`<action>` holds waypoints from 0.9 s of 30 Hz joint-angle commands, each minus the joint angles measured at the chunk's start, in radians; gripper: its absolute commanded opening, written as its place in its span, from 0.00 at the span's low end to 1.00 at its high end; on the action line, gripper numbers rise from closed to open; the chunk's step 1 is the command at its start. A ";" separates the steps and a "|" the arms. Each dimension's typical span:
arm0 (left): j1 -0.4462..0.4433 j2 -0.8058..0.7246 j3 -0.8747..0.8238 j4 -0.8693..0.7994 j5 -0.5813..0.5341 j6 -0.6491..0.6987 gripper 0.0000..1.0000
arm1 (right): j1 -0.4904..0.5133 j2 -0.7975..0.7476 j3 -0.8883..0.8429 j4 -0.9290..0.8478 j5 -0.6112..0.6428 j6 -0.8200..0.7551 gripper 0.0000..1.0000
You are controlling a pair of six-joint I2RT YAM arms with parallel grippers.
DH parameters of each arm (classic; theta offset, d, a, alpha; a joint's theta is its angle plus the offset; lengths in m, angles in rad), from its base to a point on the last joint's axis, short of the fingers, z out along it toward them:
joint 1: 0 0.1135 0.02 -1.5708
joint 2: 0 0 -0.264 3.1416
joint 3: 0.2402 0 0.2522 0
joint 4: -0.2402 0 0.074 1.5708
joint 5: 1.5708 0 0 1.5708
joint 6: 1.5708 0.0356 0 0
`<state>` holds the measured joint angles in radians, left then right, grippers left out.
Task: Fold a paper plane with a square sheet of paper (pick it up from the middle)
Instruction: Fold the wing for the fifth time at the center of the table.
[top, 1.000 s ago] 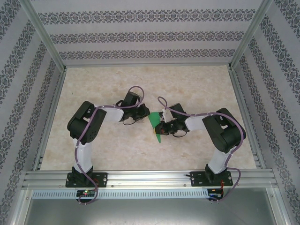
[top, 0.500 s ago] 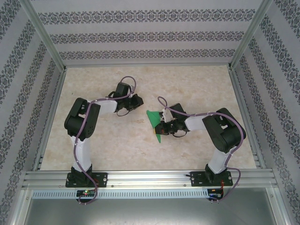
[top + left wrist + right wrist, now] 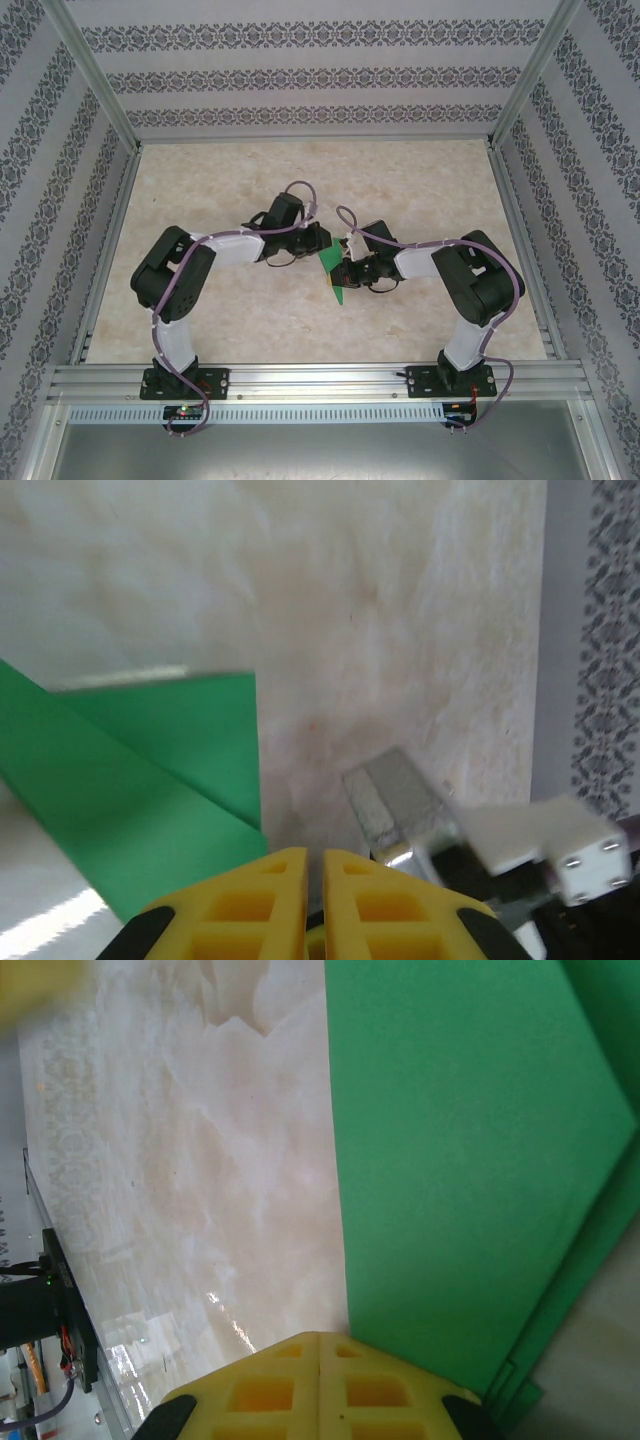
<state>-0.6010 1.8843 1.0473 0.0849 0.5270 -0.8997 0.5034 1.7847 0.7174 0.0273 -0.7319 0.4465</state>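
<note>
The green sheet of paper point(image 3: 329, 262) is partly folded and held up at the table's middle, its lower tip point(image 3: 340, 296) pointing toward the arms. My right gripper point(image 3: 346, 273) is shut on its edge; in the right wrist view the sheet point(image 3: 460, 1160) spreads out from my closed fingertips point(image 3: 320, 1338). My left gripper point(image 3: 318, 244) is right against the sheet's upper left side. In the left wrist view its jaws point(image 3: 315, 856) stand together with only a slit between, nothing in it, and the folded paper point(image 3: 130, 780) lies just to their left.
The right gripper's grey wrist camera point(image 3: 395, 805) shows close ahead of the left fingers. Bare marble tabletop point(image 3: 420, 180) lies all around. Metal rails point(image 3: 320, 378) and patterned walls point(image 3: 300, 75) enclose the table.
The left gripper swung away to the back left half a second ago and has come back against the paper. The paper's upper flap now shows narrower. The right gripper has held still.
</note>
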 commanded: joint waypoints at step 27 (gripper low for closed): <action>-0.014 0.154 -0.013 -0.038 -0.095 -0.054 0.11 | 0.018 -0.150 -0.067 -0.169 0.028 0.075 0.00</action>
<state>-0.6155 1.9865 1.0248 0.1246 0.4961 -0.9737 0.5045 1.6672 0.6586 -0.0799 -0.6918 0.5076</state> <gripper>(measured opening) 0.106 0.040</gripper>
